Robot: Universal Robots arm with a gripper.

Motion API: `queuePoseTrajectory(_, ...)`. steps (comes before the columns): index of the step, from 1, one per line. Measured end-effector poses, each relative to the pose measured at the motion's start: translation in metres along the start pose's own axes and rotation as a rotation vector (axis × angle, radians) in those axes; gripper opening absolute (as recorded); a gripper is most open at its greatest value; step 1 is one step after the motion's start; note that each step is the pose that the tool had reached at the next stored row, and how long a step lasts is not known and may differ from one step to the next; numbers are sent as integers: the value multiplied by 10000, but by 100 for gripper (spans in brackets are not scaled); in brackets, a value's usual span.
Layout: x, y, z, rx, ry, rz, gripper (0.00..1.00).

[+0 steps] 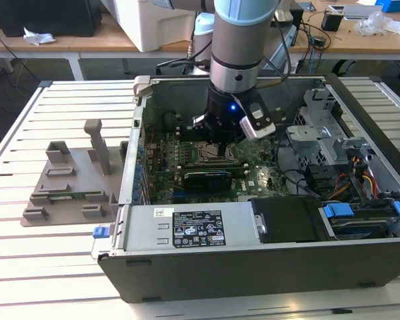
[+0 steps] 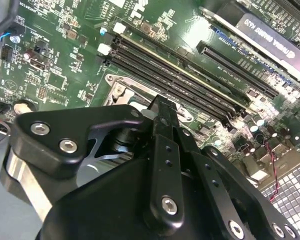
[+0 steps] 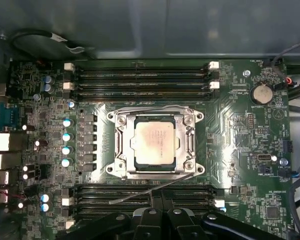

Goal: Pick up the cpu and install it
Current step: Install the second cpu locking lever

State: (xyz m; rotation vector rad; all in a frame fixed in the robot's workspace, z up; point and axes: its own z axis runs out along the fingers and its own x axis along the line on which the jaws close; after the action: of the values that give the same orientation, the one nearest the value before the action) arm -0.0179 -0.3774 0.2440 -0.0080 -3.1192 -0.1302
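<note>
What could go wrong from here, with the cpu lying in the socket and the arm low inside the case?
1. The cpu may not be fully seated in the socket frame; any tilt is hard to judge.
2. The thin retention lever looks unlatched, so a nudge could shift the chip.
3. The gripper hangs close above the motherboard; a small descent could strike the memory slots.

A white slatted table (image 1: pixel 27 133) carries 2 things: an open computer case (image 1: pixel 253 260) (lying on its side) and a grey plastic tray (image 1: pixel 70 187).

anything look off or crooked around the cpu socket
Nothing stands out. In the first wrist view the cpu lies flat and square inside the socket frame, and the green board around it shows no damage.
</note>
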Motion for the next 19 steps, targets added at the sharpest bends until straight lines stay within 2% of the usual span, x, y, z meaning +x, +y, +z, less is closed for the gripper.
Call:
queuePoseTrajectory(12, 74, -4, 41, -58, 1, 0, 11)
queuePoseTrajectory(17, 139, -14, 127, -77, 2, -21, 11)
queuePoseTrajectory(19, 160, -20, 195, -77, 4, -40, 11)
